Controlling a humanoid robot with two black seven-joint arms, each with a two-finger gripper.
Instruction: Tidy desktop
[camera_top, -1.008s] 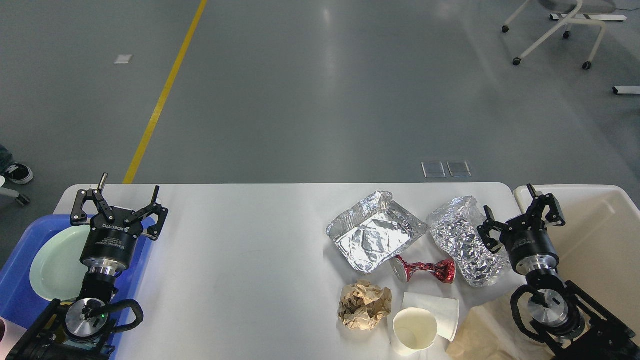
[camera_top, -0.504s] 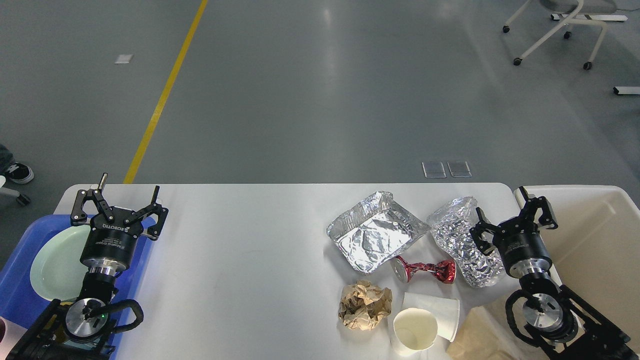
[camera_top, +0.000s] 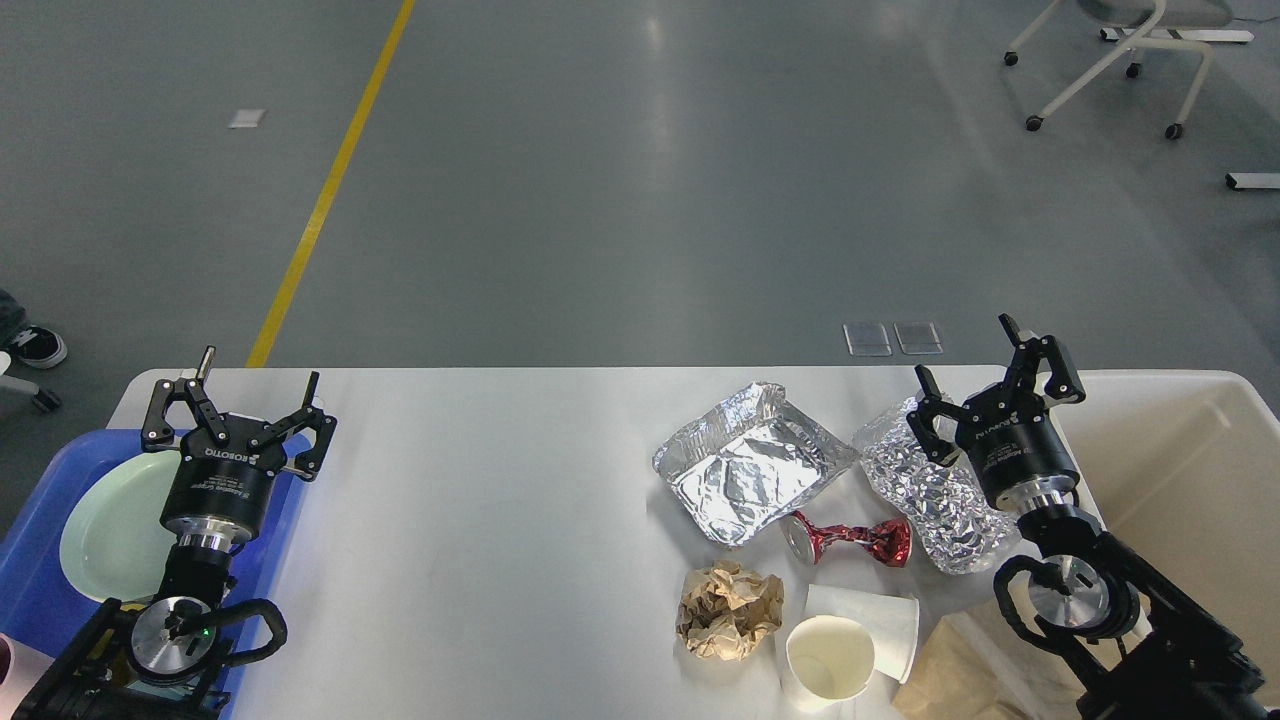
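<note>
Trash sits on the right part of the big white tabletop (camera_top: 480, 520) — both hands are open and hold nothing.

The left hand (camera_top: 240, 400) hangs over the blue plastic tray (camera_top: 40, 590) with the pale green round plate (camera_top: 110, 525), at the tabletop's left edge. The right hand (camera_top: 985, 365) hangs over the far end of the crumpled silver foil lump (camera_top: 925, 500), with its fingers spread, and the cream bin (camera_top: 1200, 480) is just beside it on the right. Near the lump lie a square silver foil tray (camera_top: 745, 465), a squashed red can (camera_top: 845, 540), a brown paper ball (camera_top: 728, 610) and two white paper cups (camera_top: 840, 650) — one lies behind the other. A brown paper bag (camera_top: 965, 675) pokes in at the bottom.
</note>
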